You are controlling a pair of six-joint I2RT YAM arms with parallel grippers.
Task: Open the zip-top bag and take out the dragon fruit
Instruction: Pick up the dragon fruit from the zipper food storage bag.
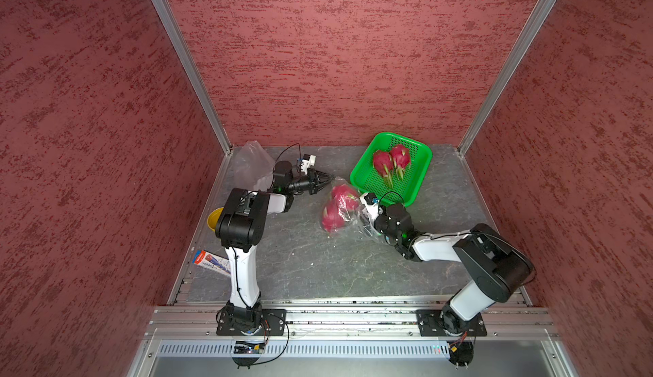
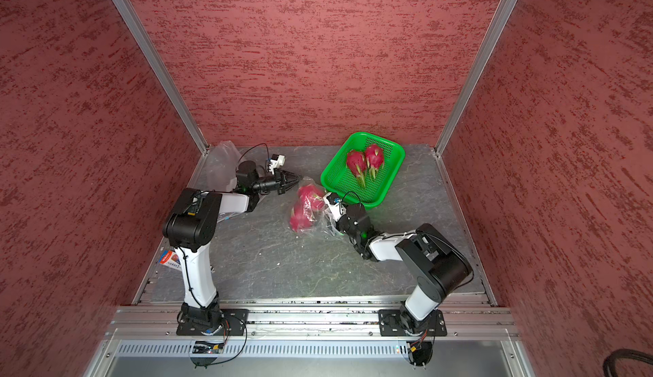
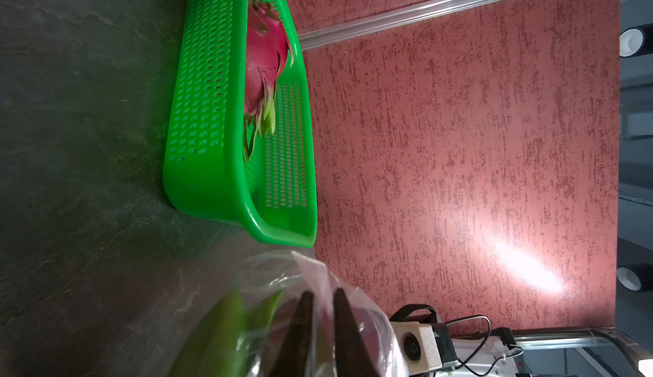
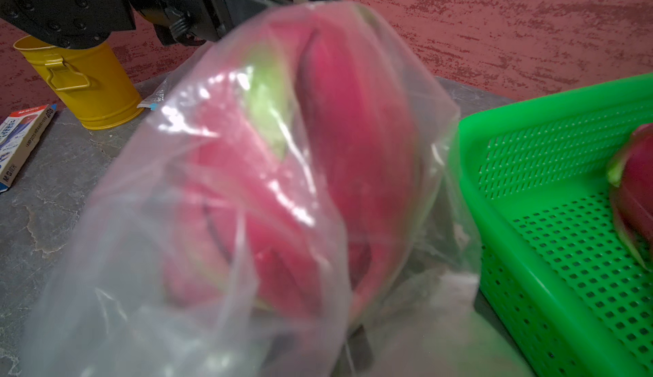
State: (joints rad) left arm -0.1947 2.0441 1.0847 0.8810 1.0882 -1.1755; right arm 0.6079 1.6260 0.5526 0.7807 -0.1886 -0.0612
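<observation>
L gripper pinches bag far end, R gripper fingers pressed on near-right end, prob. to spread the mouth; 2 fruits inside, 2 in basket.

Soft overhead light is filling both top views, their edges bowing. My right wrist view is blurring on the bag, glare streaking its plastic; in my left wrist view a hotspot is flaring on the wall.

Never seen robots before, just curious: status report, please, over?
Left gripper shut on bag, one end. Right gripper shut on other end. Two dragon fruit bagged, two in basket. Nothing blocking.
</observation>
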